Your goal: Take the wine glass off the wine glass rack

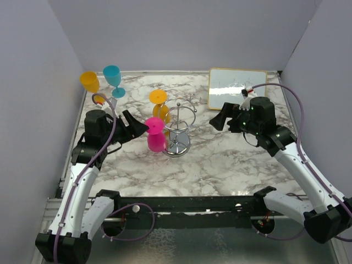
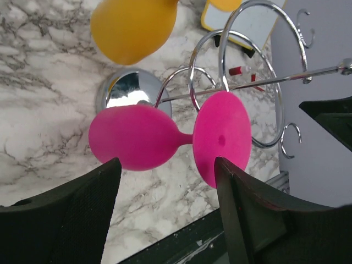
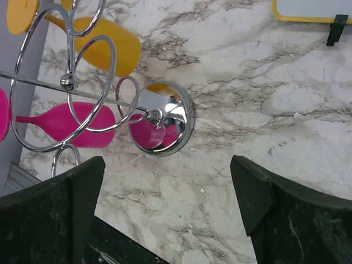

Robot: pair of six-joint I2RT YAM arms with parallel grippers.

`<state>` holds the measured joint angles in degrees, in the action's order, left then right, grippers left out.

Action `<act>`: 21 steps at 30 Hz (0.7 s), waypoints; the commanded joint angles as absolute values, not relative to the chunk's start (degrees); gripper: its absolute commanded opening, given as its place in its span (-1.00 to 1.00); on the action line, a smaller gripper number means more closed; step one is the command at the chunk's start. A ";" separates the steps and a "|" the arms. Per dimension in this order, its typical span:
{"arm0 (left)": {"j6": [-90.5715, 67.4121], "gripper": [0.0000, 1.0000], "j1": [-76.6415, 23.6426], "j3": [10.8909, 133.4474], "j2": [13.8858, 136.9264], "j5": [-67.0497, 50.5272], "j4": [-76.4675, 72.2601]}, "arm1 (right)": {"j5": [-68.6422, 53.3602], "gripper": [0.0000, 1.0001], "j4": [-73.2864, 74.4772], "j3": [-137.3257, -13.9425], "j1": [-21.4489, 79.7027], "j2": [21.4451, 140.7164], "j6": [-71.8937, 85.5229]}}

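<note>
The chrome wine glass rack point(image 1: 179, 127) stands mid-table on its disc base point(image 2: 129, 91). A pink wine glass point(image 1: 155, 135) hangs upside down on its left side, foot against a ring. An orange wine glass point(image 1: 159, 103) hangs behind it. My left gripper point(image 1: 137, 128) is open just left of the pink glass. In the left wrist view the pink glass point(image 2: 137, 137) lies just beyond the open left gripper point(image 2: 168, 184), not touched. My right gripper point(image 1: 220, 120) is open and empty to the right of the rack. The right wrist view shows the rack base point(image 3: 165, 124) ahead of the right gripper point(image 3: 165, 181).
A blue glass point(image 1: 113, 80) and a yellow glass point(image 1: 89, 81) stand at the back left. A yellow-framed whiteboard point(image 1: 237, 88) with a marker lies at the back right. Grey walls close in the table on three sides.
</note>
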<state>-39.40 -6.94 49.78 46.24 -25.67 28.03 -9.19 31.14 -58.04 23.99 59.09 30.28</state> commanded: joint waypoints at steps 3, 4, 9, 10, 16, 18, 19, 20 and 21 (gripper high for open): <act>-43.46 0.48 -8.52 49.37 46.77 -28.45 30.77 | -8.38 0.97 26.46 -56.35 23.82 55.53 29.23; -43.69 0.46 -8.79 49.46 46.90 -28.95 30.76 | -8.35 0.97 25.96 -55.78 23.82 55.06 29.26; -46.47 0.40 -9.75 49.73 46.55 -30.97 30.58 | -7.21 0.97 25.71 -55.28 23.82 54.52 28.56; -47.53 0.38 -9.83 49.48 46.76 -31.93 30.05 | -7.06 0.97 25.67 -55.28 23.84 54.70 28.33; -51.98 0.07 -9.93 49.73 48.27 -33.49 28.12 | -7.35 0.96 25.59 -55.54 23.82 55.79 28.45; -53.34 -0.01 -9.93 49.58 48.61 -32.84 27.87 | -7.46 0.96 25.45 -55.34 23.82 55.65 28.74; -54.34 -0.05 -9.93 49.18 48.79 -32.79 27.47 | -7.47 0.96 25.33 -55.17 23.82 55.63 28.75; -55.33 -0.09 -9.93 48.61 48.96 -32.85 26.93 | -7.43 0.96 25.24 -55.07 23.82 55.47 28.81; -56.04 -0.13 -9.93 47.99 48.91 -32.95 26.15 | -7.32 0.96 25.15 -54.91 23.82 55.39 28.83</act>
<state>-51.31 -9.63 48.80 48.80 -31.33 29.36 -8.40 27.27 -55.55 23.99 55.61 29.26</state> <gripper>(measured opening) 0.471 0.983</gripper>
